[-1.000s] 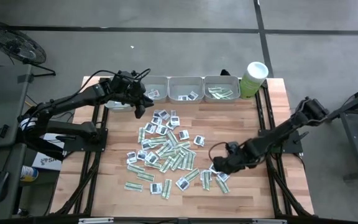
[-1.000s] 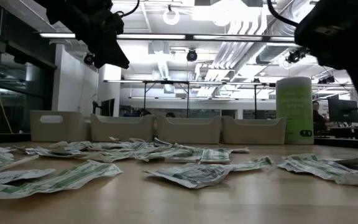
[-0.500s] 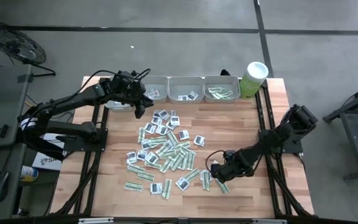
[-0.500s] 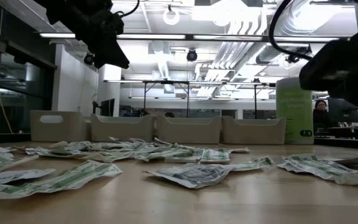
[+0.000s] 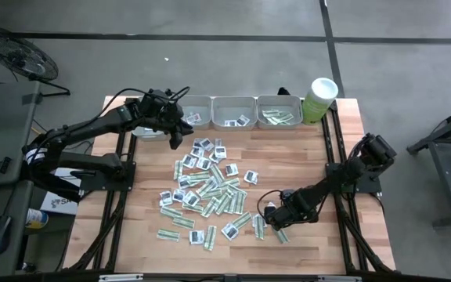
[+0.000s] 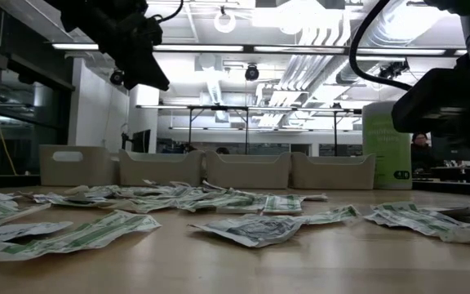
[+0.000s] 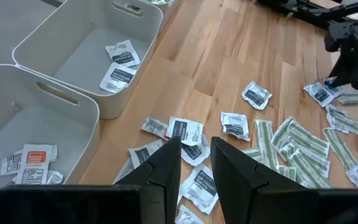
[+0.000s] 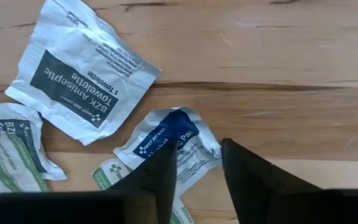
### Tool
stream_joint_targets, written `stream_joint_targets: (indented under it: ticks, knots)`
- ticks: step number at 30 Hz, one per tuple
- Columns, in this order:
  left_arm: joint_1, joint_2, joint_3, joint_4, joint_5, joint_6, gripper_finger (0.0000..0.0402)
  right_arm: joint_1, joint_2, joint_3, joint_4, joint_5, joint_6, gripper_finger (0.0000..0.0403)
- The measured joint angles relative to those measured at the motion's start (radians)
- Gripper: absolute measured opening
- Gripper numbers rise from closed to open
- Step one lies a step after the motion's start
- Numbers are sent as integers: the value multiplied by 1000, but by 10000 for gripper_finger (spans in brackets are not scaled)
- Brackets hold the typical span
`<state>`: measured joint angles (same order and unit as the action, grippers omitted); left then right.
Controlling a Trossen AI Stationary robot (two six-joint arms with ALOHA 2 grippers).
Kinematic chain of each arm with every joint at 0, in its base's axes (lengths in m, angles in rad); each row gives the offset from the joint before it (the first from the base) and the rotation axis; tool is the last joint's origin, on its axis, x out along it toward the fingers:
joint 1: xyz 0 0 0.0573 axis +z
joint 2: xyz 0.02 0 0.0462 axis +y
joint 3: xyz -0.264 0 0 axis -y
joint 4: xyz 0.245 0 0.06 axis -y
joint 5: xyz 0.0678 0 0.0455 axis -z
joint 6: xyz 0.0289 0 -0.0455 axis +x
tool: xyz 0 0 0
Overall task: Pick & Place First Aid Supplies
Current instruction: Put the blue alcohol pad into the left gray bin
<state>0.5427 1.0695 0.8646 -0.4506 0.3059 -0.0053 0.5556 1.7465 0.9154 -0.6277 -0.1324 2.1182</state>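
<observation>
The right gripper (image 8: pixel 197 171) is low over the near right part of the pale wooden plank table (image 5: pixel 304 157), its two dark fingers (image 8: pixel 157 177) a narrow gap apart, astride the edge of a small crumpled white sachet with a dark blue panel (image 8: pixel 169 140); whether they pinch it cannot be told. Near that sachet lies a larger white squarish sachet (image 8: pixel 82 78) whose dark band reads "BZK Antiseptic Towelette" and "1 Towelette". Another sachet with "BZK" and green stripes (image 8: pixel 11 146) lies just beside these. Beyond them the planks are bare toward the right edge.

The left gripper (image 7: pixel 194 158) hangs above the far left of the table, over the far edge of the pile, fingers slightly parted with nothing between them.

The first aid supplies (image 5: pixel 210 188), narrow pale green-white strips mixed with squarish white sachets, lie scattered over the table's middle, from near the trays to the near edge. Four grey rectangular plastic trays (image 5: pixel 233 100) stand in a row along the far edge; at least three hold a few sachets. A tall pale green cylinder tub with a white lid (image 5: pixel 319 100) stands right of the row, at the far right corner.
</observation>
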Motion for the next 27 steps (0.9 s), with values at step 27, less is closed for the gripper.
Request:
stream_joint_targets:
  ticks: [27]
  knots:
    - [0,0,0,1,-2,1,88,-1,-168,42,-186,154,-91,2]
